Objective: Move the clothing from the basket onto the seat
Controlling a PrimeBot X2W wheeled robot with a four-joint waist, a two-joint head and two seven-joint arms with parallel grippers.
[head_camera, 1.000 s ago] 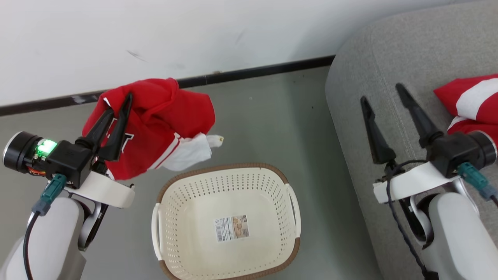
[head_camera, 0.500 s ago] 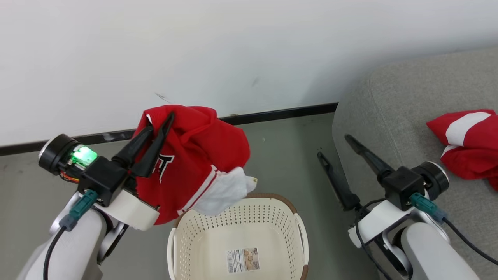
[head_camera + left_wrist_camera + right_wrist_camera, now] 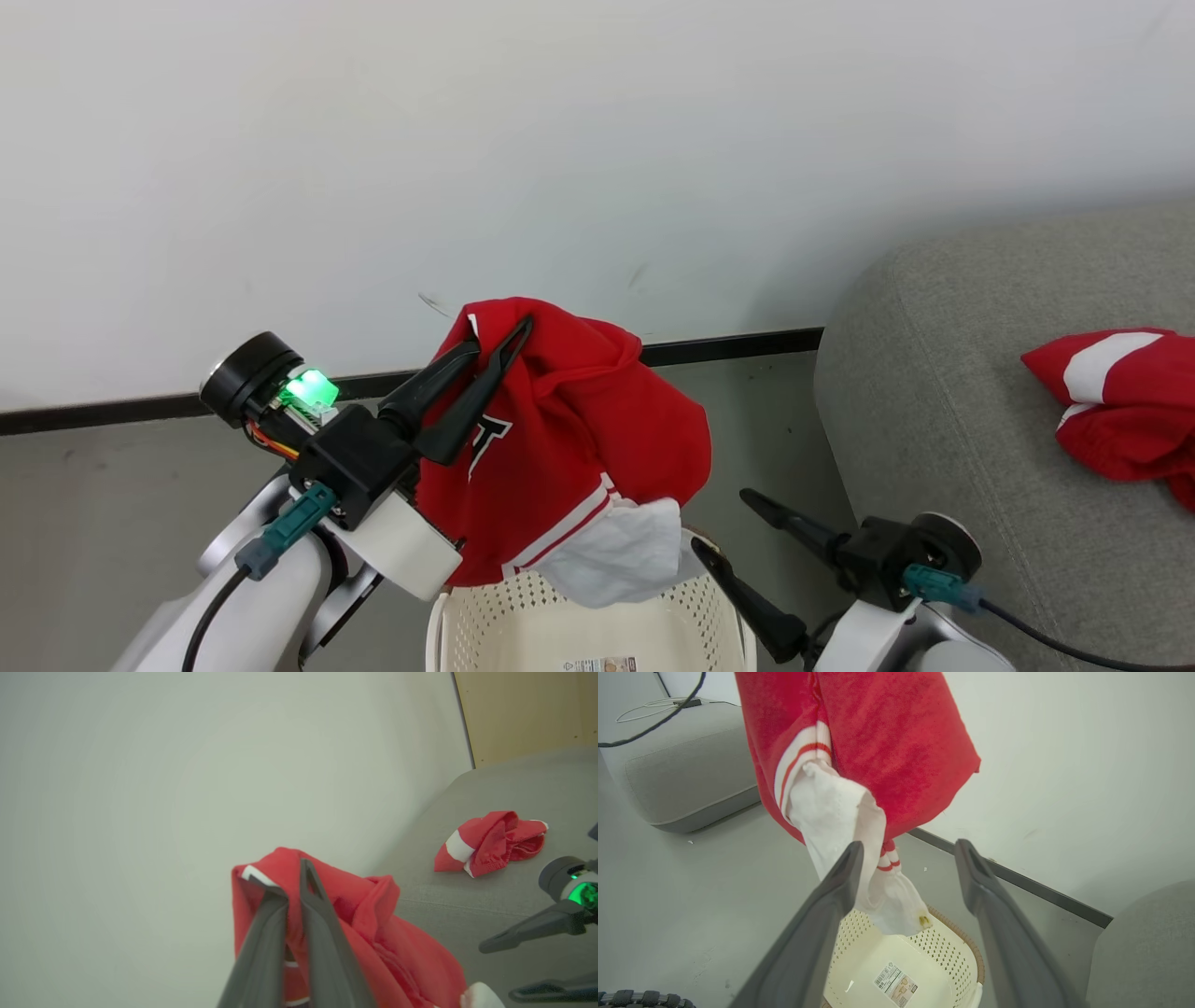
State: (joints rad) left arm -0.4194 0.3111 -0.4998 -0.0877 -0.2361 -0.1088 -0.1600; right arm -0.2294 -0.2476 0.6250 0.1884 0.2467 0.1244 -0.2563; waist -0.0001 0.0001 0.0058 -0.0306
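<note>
Bright, even light on the white wall, faint soft shadows below it, wrist views bowed at edges

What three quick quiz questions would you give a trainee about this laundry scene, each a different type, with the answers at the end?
1. True or false: the left gripper is shut on the hanging red garment.
2. Multiple choice: what is inside the basket? A) a folded garment, B) a printed label on its floor, C) a shoe.
3. Fill in the blank: the second red garment lies on the ___.

Key: 1 true. 2 B. 3 seat.
</note>
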